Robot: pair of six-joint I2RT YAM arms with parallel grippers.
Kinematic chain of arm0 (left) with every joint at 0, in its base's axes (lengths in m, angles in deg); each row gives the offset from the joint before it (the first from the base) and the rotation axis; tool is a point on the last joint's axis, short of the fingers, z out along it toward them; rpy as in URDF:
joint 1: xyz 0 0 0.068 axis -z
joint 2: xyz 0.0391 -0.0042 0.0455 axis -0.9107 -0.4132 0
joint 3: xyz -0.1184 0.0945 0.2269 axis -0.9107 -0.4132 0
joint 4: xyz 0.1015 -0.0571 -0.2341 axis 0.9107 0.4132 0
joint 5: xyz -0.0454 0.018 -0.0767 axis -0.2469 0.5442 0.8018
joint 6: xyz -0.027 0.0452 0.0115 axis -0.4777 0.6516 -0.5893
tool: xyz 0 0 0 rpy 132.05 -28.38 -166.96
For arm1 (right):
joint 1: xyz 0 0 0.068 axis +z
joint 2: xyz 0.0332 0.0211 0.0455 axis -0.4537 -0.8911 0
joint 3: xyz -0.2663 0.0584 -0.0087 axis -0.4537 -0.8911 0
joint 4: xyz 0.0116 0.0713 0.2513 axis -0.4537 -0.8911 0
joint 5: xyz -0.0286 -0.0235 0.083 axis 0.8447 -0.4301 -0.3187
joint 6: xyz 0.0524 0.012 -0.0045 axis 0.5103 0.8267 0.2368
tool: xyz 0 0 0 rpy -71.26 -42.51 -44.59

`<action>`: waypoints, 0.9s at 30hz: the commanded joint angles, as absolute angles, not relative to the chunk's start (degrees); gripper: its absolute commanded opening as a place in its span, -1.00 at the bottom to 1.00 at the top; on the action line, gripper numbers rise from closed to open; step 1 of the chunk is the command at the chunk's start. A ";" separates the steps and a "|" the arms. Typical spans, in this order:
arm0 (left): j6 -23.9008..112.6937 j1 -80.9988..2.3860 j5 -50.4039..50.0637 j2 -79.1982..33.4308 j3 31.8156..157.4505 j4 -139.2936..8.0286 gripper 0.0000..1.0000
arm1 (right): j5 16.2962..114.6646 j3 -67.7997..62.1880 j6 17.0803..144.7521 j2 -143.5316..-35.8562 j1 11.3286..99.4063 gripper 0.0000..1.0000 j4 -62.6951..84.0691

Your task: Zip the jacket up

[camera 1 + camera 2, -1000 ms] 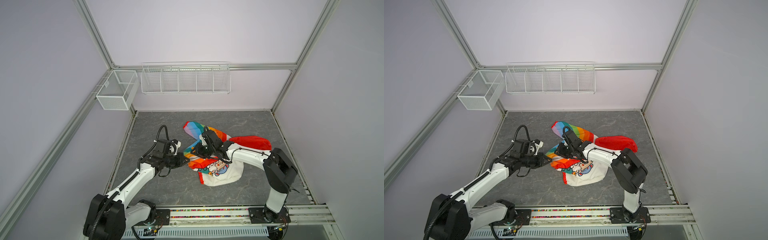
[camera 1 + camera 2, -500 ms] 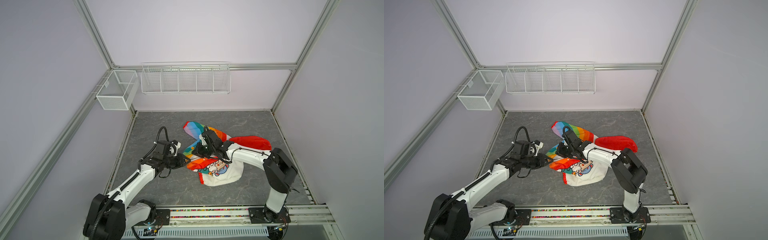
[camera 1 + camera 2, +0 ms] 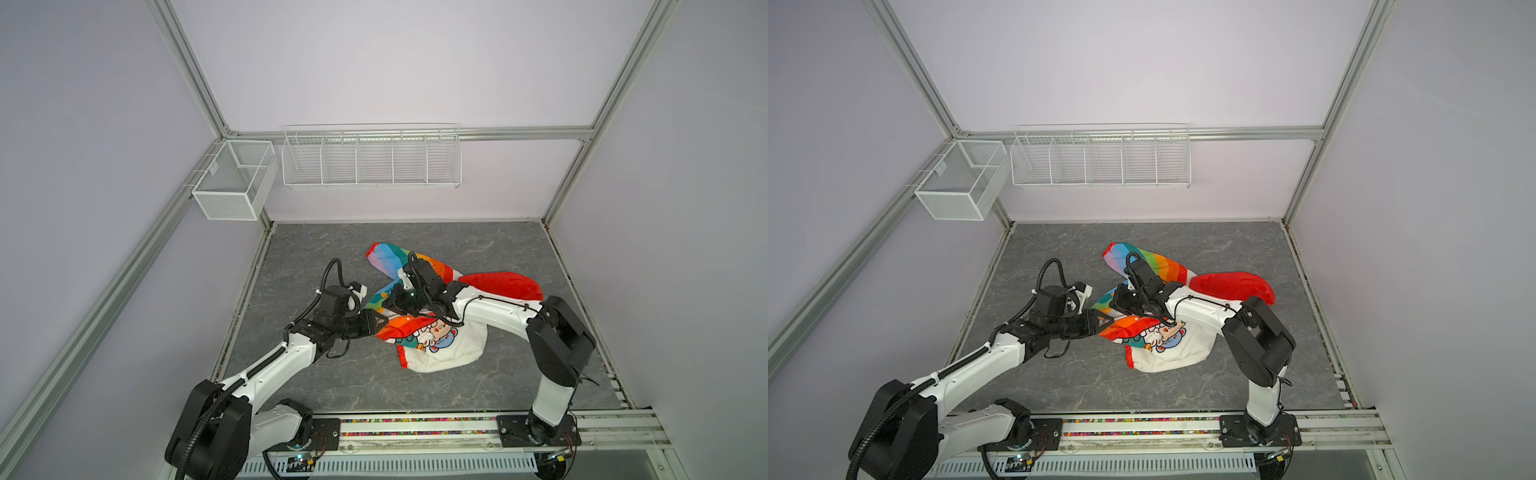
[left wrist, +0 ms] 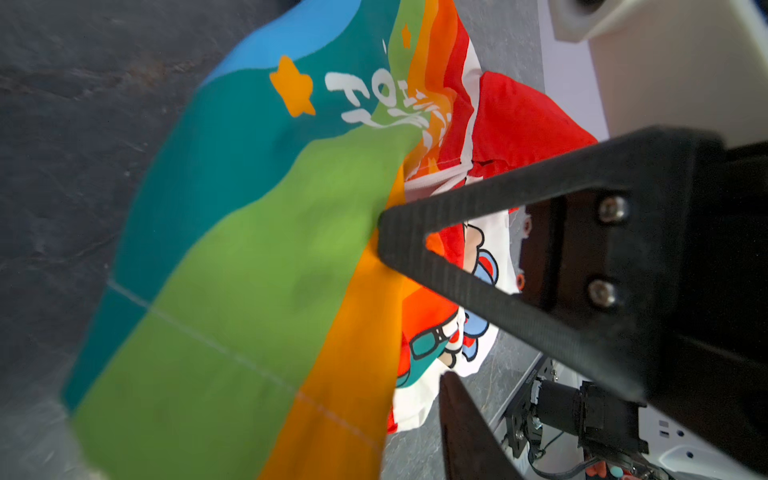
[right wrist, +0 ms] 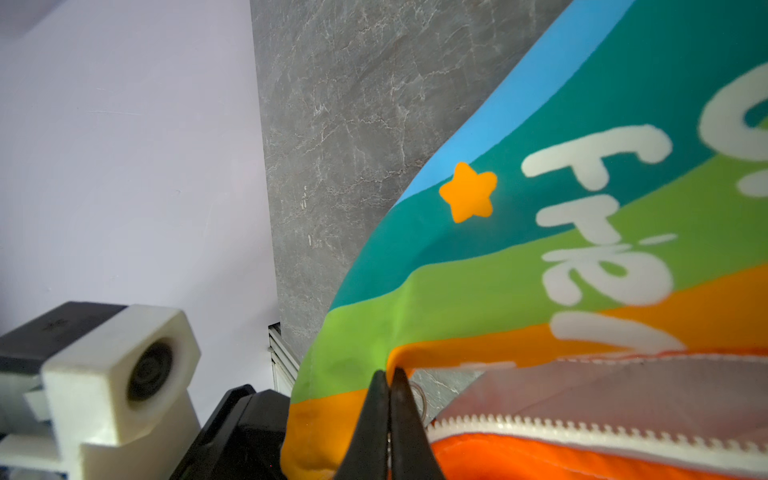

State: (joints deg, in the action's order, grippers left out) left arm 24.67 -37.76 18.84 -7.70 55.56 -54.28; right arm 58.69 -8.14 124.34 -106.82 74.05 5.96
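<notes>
jacket (image 3: 440, 345): crumpled and unzipped on the grey mat (image 3: 415, 245), in front of the wire rack (image 3: 371, 156) and well apart from it.
right gripper (image 5: 388, 374): has just clenched and now pinches the hem of the rainbow half (image 4: 249, 249), lifted in front of the rack's middle.
left gripper (image 4: 413, 307): has just let go; jaws apart, tips at the same hem, slightly farther from the rack.
zipper (image 5: 582, 432): bare white teeth just beside the right tips; slider not seen.
change: hem passed from left to right.
meaning: likely a regrasp that frees the left for the slider or other front edge; zipping not begun.
</notes>
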 commanded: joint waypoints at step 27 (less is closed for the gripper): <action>23.41 -37.72 28.19 -8.82 53.70 -66.55 -1.00 | 57.56 -18.31 121.16 -94.18 71.03 0.12 9.98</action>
